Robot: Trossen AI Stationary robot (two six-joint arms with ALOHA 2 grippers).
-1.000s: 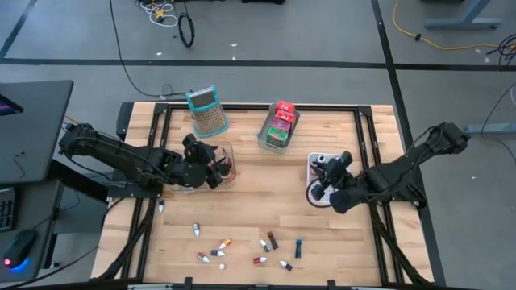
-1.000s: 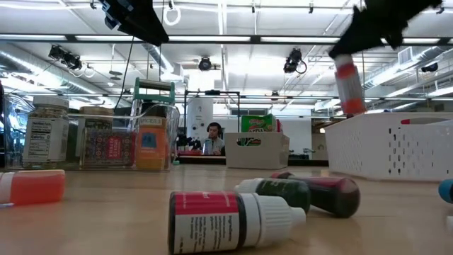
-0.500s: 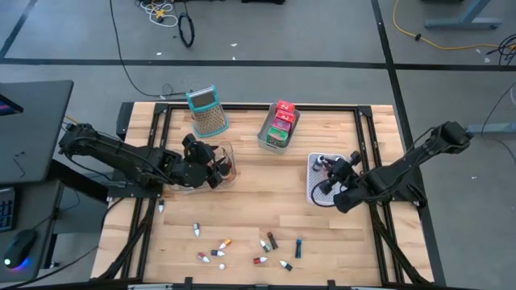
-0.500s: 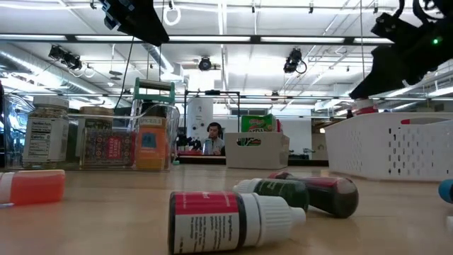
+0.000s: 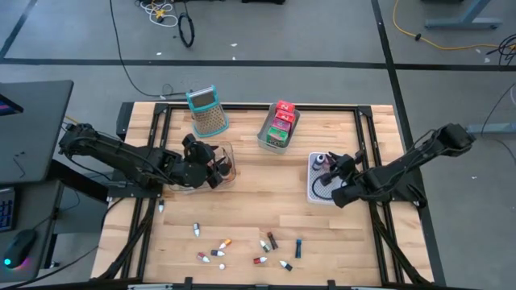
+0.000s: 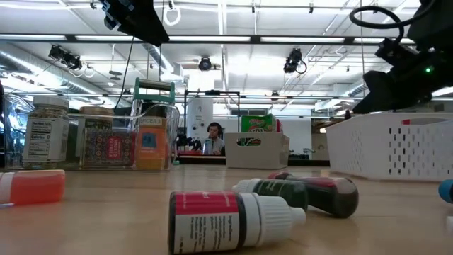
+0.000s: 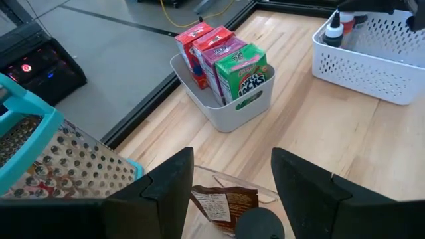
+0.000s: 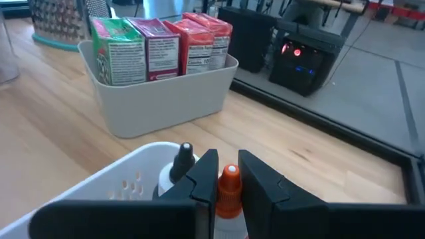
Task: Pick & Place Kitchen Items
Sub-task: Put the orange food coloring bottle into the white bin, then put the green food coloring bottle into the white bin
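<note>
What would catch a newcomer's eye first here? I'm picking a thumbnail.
The right gripper, holding a small orange-capped bottle over the white perforated basket on the table's right. Next, the red, pink and green packets upright in a grey bin at the back, and little bottles strewn along the front edge.

Four small cardboard packets, two red (image 5: 284, 107), one pink (image 5: 280, 120) and one green (image 5: 276, 134), stand upright in a row inside a grey bin just above the high view's centre. A small bottle with an orange cap (image 8: 229, 179) stands upright between dark fingers over a white perforated basket at centre right, beside a black-capped bottle (image 5: 320, 160) standing in it. About ten tiny bottles with coloured caps (image 5: 242, 248) lie scattered on their sides along the lower centre. Short round spice jars (image 6: 48, 134) stand at the low view's left.
</note>
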